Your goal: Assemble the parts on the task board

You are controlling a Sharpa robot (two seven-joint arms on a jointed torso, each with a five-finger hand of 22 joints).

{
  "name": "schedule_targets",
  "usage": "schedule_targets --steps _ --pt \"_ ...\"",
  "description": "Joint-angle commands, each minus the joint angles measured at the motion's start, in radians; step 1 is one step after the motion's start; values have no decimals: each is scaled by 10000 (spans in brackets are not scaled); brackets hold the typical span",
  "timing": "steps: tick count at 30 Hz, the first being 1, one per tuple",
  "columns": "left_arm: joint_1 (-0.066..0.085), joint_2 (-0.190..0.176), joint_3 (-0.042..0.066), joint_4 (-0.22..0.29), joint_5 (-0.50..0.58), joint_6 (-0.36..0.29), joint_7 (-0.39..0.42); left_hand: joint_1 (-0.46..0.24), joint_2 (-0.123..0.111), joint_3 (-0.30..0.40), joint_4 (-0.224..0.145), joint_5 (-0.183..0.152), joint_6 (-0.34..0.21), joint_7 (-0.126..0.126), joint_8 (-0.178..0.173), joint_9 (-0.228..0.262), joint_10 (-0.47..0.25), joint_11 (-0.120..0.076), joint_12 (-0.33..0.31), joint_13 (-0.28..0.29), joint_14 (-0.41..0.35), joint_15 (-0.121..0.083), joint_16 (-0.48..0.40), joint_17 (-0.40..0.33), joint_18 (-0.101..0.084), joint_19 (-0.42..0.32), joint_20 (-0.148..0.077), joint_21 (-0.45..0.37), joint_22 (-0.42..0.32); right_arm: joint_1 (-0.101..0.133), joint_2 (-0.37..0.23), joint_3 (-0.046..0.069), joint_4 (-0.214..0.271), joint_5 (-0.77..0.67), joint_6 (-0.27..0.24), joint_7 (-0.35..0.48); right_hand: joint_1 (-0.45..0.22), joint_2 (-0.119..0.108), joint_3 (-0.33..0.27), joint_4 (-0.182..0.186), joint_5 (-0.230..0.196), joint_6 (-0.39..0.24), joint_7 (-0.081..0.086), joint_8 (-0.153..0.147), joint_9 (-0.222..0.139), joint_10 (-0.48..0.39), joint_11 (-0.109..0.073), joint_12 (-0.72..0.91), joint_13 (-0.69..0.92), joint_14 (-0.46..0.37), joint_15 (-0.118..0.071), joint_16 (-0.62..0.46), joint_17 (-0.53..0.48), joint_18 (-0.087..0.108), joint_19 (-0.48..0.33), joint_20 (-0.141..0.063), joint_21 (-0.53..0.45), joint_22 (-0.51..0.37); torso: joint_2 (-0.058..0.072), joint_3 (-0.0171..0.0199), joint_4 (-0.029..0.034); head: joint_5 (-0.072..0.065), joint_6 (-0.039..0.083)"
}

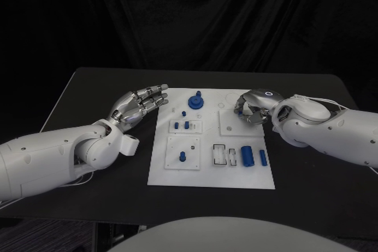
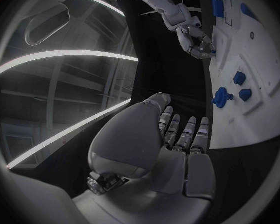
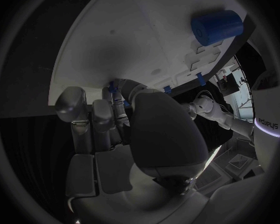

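The white task board (image 1: 211, 173) lies mid-table. A round blue knob (image 1: 195, 103) stands near its far edge, two small blue pieces (image 1: 183, 124) sit below it, and a blue peg (image 1: 182, 156) stands in the near left plate. Two blue cylinders (image 1: 246, 155) lie at the near right. My left hand (image 1: 142, 104) hovers by the board's far left edge, fingers (image 2: 184, 134) straight and holding nothing. My right hand (image 1: 252, 107) curls over the far right plate (image 1: 232, 130). Its fingertips pinch a small blue part (image 3: 113, 86) just above the board (image 3: 127, 40).
The black table (image 1: 102, 88) extends past the board on all sides, with open room at the left and far side. In the left wrist view the board (image 2: 258, 114) shows the knob (image 2: 222, 97), with the right hand (image 2: 196, 42) beyond it.
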Motion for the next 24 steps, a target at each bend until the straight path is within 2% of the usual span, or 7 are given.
schedule_targets --steps 1,11,17,19,24 --pt "-20 32 9 -1 49 144 1572 -32 29 63 22 39 13 -28 31 -14 -4 55 36 14 -15 -50 28 9 -185 82 -6 39 9 -90 -2 -42 -37 -78 -51 -10 22 126 -7 -59 57 49 -3 59 46 111 -45 48 60 -8 -48 38 7 -153 -27 -73 28 1041 8 -2 -10 31 1" --pt "-35 77 9 -48 49 148 1504 -31 37 87 17 54 6 -17 29 -17 -7 58 31 12 -17 -48 30 9 -189 89 -4 40 -8 -98 -21 -42 -30 -78 -210 -11 59 194 -65 -250 -73 -10 -63 280 384 377 -149 298 292 -5 -140 -32 -11 -156 -29 -164 4 1057 6 -3 1 5 1" --pt "-43 61 9 -43 49 166 1471 -32 44 109 14 59 58 11 37 -9 -11 50 31 12 -17 -46 34 9 -195 97 -3 40 -14 -98 -84 -42 95 -78 -452 72 172 264 -26 -380 -67 -4 -87 408 562 459 -193 418 407 -1 -181 -63 -13 -155 -27 -206 1 1066 3 -4 0 45 1" --pt "-47 50 9 -41 49 170 1464 -32 44 109 14 59 58 11 37 -9 -11 50 31 12 -17 -46 34 9 -195 97 -3 40 -14 -95 -137 -42 194 -78 -551 95 240 288 104 -465 -440 -60 -95 465 692 507 -206 429 459 18 -203 -77 14 -162 -16 -236 24 1082 4 -4 -1 63 1" --pt "-54 28 9 -37 49 163 1440 -35 53 129 14 66 85 33 43 -5 -15 52 27 11 -19 -44 38 9 -201 103 -2 40 -18 -7 -313 -41 514 -78 -747 110 159 233 156 -448 -555 -104 -89 500 786 506 -200 352 460 31 -197 -95 24 -170 -5 -240 45 1090 2 -3 -1 95 1"
